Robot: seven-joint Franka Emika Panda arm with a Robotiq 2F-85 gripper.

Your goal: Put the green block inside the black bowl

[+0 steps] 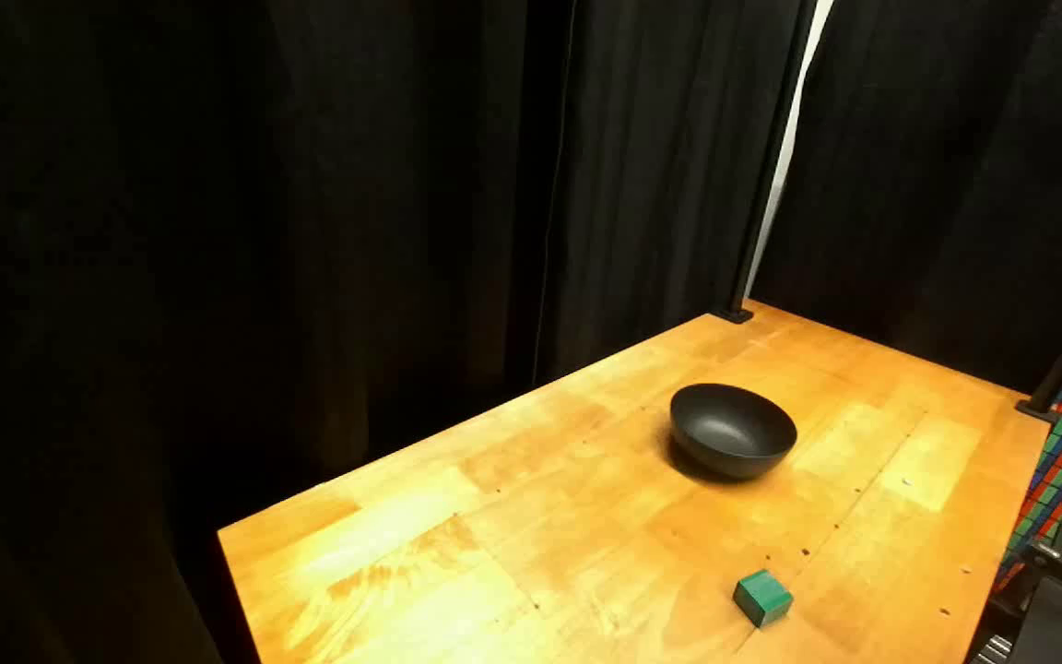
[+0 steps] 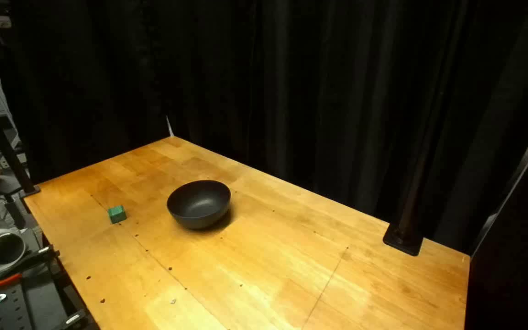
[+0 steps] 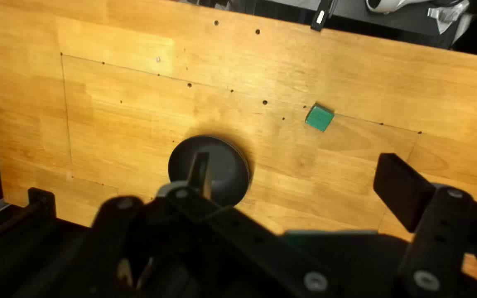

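The green block (image 1: 761, 598) is a small teal-green cube on the wooden table, apart from the bowl. It also shows in an exterior view (image 2: 117, 214) and in the wrist view (image 3: 319, 117). The black bowl (image 1: 734, 433) stands upright on the table, and nothing shows inside it. It also appears in an exterior view (image 2: 200, 206) and in the wrist view (image 3: 229, 165), where a finger hides part of it. My gripper (image 3: 296, 167) is wide open with nothing between its fingers, above the table. The gripper is out of view in both exterior views.
The wooden table (image 2: 264, 256) has black posts at its edges, with one post base (image 2: 404, 240) at the right and another (image 1: 732, 314) at the back. Dark curtains (image 1: 402, 231) hang behind. A black side surface with tools (image 2: 30, 293) adjoins the table, with a clamp (image 3: 320, 18) at the edge.
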